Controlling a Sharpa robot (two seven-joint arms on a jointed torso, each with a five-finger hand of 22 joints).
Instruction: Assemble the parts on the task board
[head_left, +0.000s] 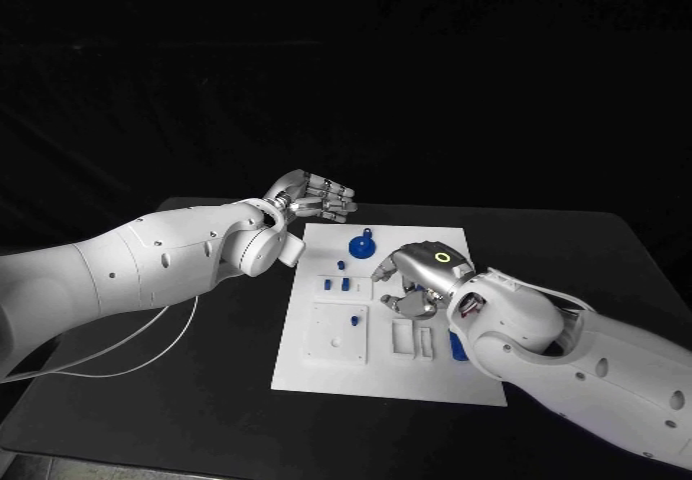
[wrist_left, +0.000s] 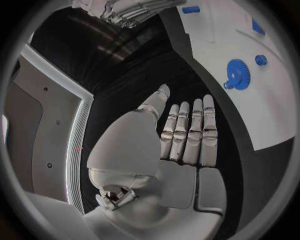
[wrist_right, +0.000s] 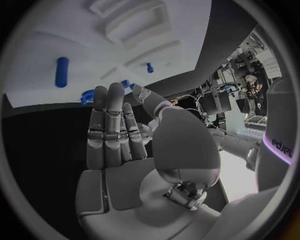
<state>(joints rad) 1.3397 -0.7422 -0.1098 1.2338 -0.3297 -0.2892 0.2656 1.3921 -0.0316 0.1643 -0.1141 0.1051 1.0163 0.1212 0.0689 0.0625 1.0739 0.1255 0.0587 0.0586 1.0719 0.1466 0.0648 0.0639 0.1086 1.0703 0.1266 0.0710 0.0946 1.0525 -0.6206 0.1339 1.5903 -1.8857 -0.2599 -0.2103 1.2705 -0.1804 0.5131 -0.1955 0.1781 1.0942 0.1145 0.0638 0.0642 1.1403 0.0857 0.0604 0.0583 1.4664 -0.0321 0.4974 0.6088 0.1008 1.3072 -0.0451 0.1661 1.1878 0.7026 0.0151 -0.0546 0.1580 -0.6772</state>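
Black table (head_left: 173, 400) against darkness, cluttered equipment (wrist_right: 240, 82) beyond

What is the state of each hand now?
Left hand: open, holding nothing.
Right hand: open, holding nothing.

The right hand (wrist_right: 125, 145) holds nothing, its fingers (wrist_right: 107, 120) straight and close together. Beyond them lies the white task board (wrist_right: 75, 45), with a blue cylinder (wrist_right: 61, 71) lying on it.

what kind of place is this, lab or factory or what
Probably a robotics lab test bench: a black table against a dark backdrop, a white task board with small blue parts, and racks of cabled equipment at the room's edge.
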